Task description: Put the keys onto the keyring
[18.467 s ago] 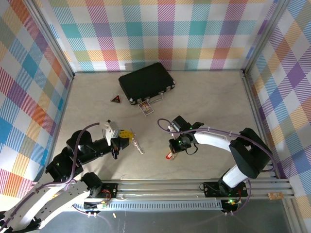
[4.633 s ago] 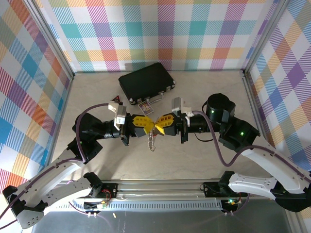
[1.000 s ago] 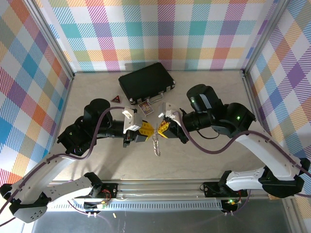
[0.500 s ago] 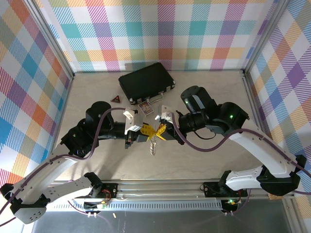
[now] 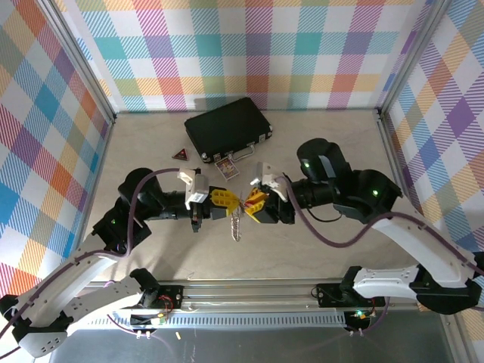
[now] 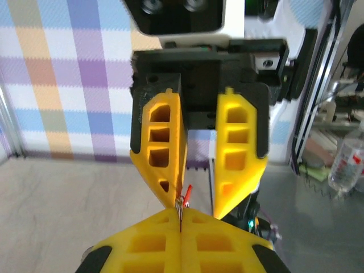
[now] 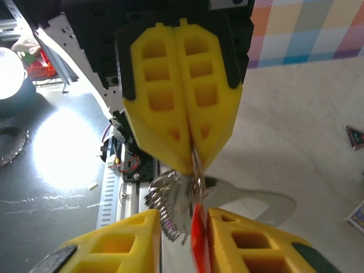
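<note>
Entry, keyring (image 5: 237, 215): I am holding it raised on the near side of the black case (image 5: 227, 127), pinched edge-on in the closed left gripper (image 6: 180, 215) so its chain (image 7: 166, 220) is hanging free, while the right gripper (image 6: 196, 205) is standing open, gripping nothing, around the red-tagged key (image 7: 197, 230).

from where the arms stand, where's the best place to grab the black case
Probably the metal handle on the black case's near long edge, reached from the arms' side. The case lies flat and looks too wide for an end effector, while the thin handle sticks out toward the bases. Mind the picture card just beside it.
</note>
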Controlling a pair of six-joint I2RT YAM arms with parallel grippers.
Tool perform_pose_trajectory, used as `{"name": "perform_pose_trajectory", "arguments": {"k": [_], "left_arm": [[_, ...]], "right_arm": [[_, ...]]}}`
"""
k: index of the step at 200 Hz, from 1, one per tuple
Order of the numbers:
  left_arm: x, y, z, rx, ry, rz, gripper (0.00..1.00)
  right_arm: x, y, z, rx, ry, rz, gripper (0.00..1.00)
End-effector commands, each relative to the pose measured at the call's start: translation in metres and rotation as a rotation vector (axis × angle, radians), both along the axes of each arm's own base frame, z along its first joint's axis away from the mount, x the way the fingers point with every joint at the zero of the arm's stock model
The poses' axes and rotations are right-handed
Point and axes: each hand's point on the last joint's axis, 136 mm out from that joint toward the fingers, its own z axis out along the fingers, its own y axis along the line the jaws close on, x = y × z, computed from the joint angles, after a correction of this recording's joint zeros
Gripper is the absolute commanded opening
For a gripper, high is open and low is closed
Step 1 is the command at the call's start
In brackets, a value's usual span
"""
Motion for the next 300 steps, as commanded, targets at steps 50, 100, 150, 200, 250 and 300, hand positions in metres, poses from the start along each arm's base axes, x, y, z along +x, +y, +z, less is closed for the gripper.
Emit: {"name": "perform_pose_trajectory", "arguments": {"k": [50, 100, 150, 200, 250, 300], "left_arm": [[-0.017, 0.014, 0.054, -0.299, -0.028, -0.045, 0.0], [-0.019, 0.012, 0.056, -0.319, -0.04, -0.08, 0.0], [-0.019, 0.01, 0.056, -0.314, -0.037, -0.091, 0.0], [-0.018, 0.009, 0.055, -0.311, -0.031, -0.087, 0.0], [-0.02, 0.009, 0.056, -0.314, -0.036, -0.093, 0.0], [-0.02, 0.009, 0.055, -0.312, -0.03, -0.101, 0.0]], "right_arm": [[-0.005, 0.001, 0.052, 0.278, -0.067, -0.016, 0.48], [-0.005, 0.001, 0.063, 0.319, -0.057, -0.024, 0.5], [-0.009, 0.003, 0.064, 0.333, -0.047, 0.003, 0.51], [-0.007, 0.01, 0.06, 0.321, -0.035, 0.013, 0.48], [0.002, 0.017, 0.057, 0.317, -0.003, -0.015, 0.39], [0.004, 0.022, 0.052, 0.297, 0.007, -0.014, 0.16]]}}
